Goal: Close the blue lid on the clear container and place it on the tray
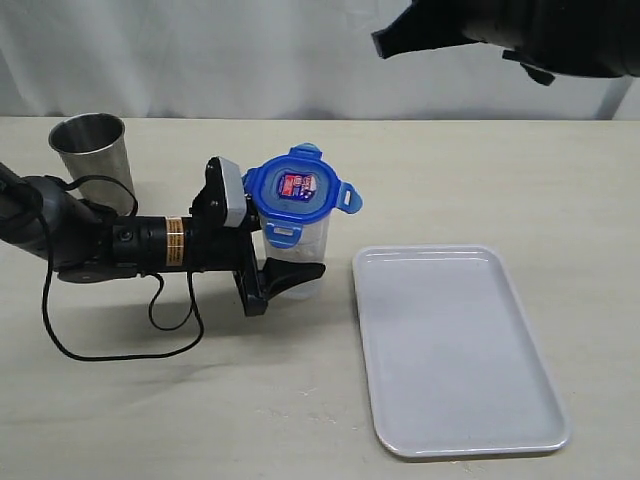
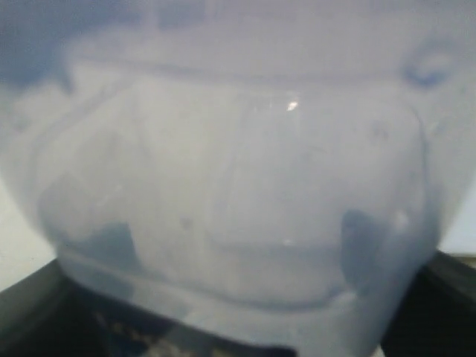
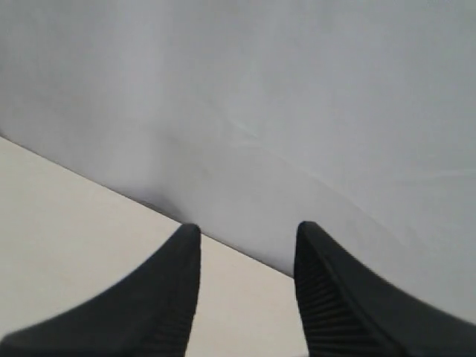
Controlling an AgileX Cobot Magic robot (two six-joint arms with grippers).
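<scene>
The left arm (image 1: 150,245) reaches in low from the surface's (image 1: 500,180) left edge, its jaws grasping the tall clear plastic container (image 1: 308,243) near the middle. The bright blue snap-flap lid (image 1: 297,190) sits on top. The pale grey rectangular tray (image 1: 455,350) lies just beside it towards the right edge, apart. A steel cup (image 1: 92,150) stands near the far left corner. The right arm (image 1: 520,30) hangs high, jaws released and empty.

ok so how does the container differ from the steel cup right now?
The container is translucent plastic; the cup is grey metal. The container has the blue lid on top; the cup is open. The container is gripped by the left gripper; the cup stands free. Both stand upright on the table.
</scene>
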